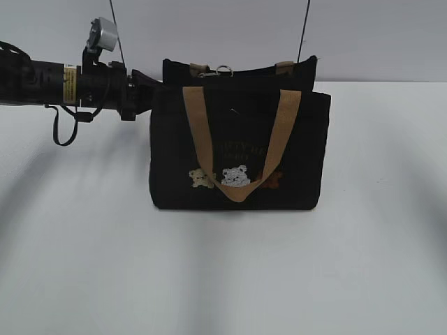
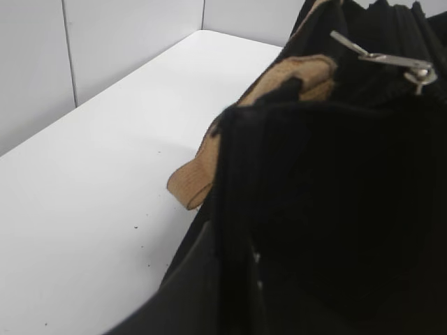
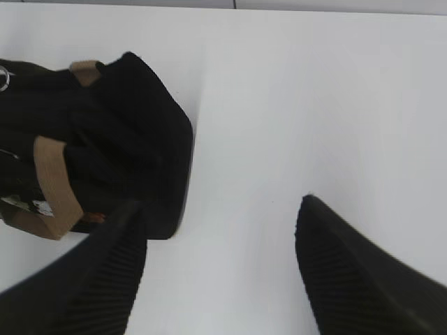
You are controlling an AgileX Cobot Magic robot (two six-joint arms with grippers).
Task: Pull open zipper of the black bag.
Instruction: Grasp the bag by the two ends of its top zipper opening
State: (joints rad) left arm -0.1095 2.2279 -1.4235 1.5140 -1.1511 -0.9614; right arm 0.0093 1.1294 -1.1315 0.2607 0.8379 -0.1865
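White worktop point(image 1: 84, 265), pale wall behind. Black bag point(image 1: 237, 132) stands upright at centre, bear side toward the exterior camera. Zipper runs left–right along the bag top; its silver ring pull point(image 1: 224, 69) sits near the left end. Left gripper point(image 1: 143, 91) is closed down at the bag's 9 o'clock top corner, apparently pinching fabric; contact hidden. Right gripper point(image 3: 220, 272) hangs spread wide and empty above the worktop, bag at its 10 o'clock. Judgement: the pull should travel toward 3 o'clock.
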